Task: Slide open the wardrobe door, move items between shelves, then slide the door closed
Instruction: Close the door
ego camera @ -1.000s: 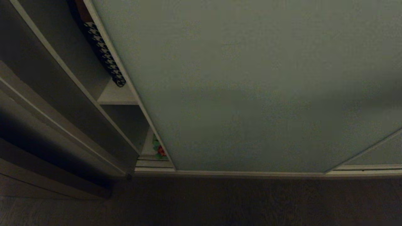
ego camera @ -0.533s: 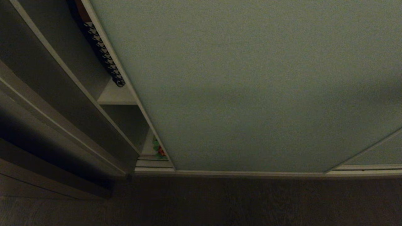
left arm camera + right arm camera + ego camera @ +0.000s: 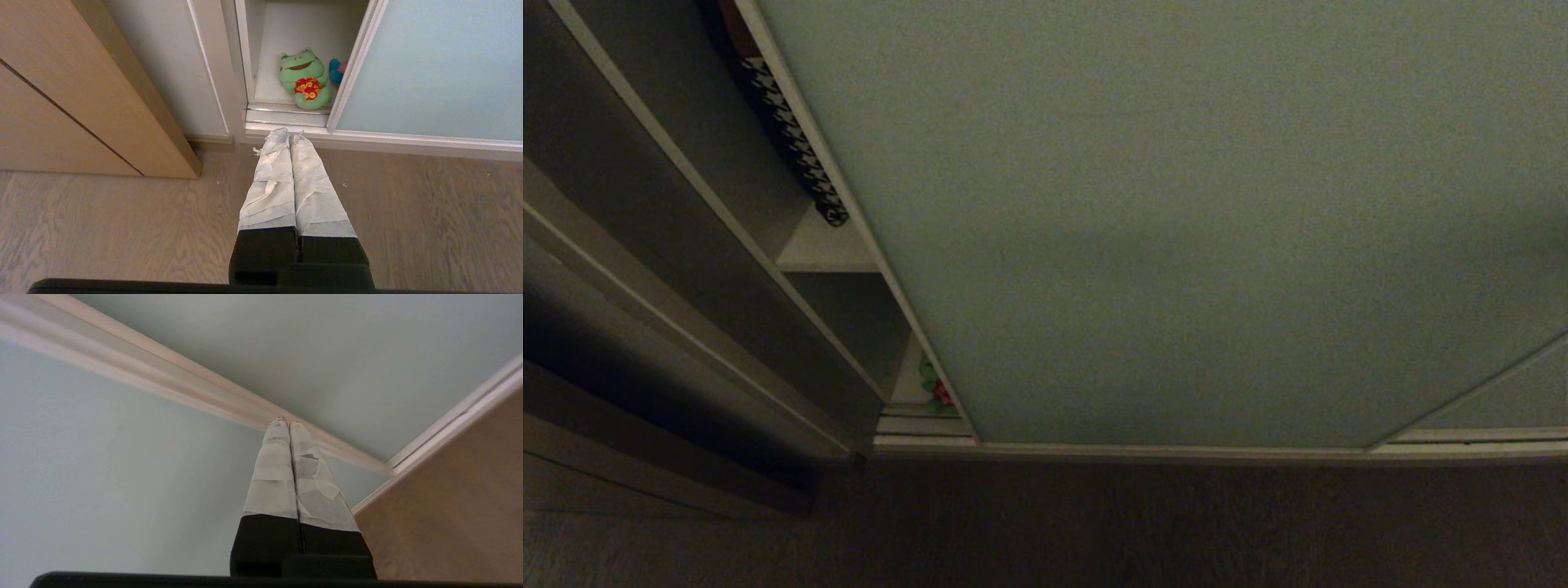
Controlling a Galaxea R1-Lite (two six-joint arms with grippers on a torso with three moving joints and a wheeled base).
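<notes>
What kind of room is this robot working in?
Probably a bedroom or dressing area at home: a fitted wardrobe with a pale grey-green sliding door, a green plush frog on its white bottom shelf, and a wood-look floor.

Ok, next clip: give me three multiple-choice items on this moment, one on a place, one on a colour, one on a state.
1. Where is the frog?
A. on the bottom shelf
B. on the floor
C. in a claw

2. What colour is the patch on the frog's belly?
A. blue
B. red
C. black

3. How does the door stand?
A. fully shut
B. taken off
C. slid nearly shut, a narrow gap left at its edge

Key: 1 A, the left wrist view shows it lying on the white board inside the wardrobe. 2 B, the patch is red with yellow swirls. 3 C, the frog and the cushion show through the gap beside the door's frame.
</notes>
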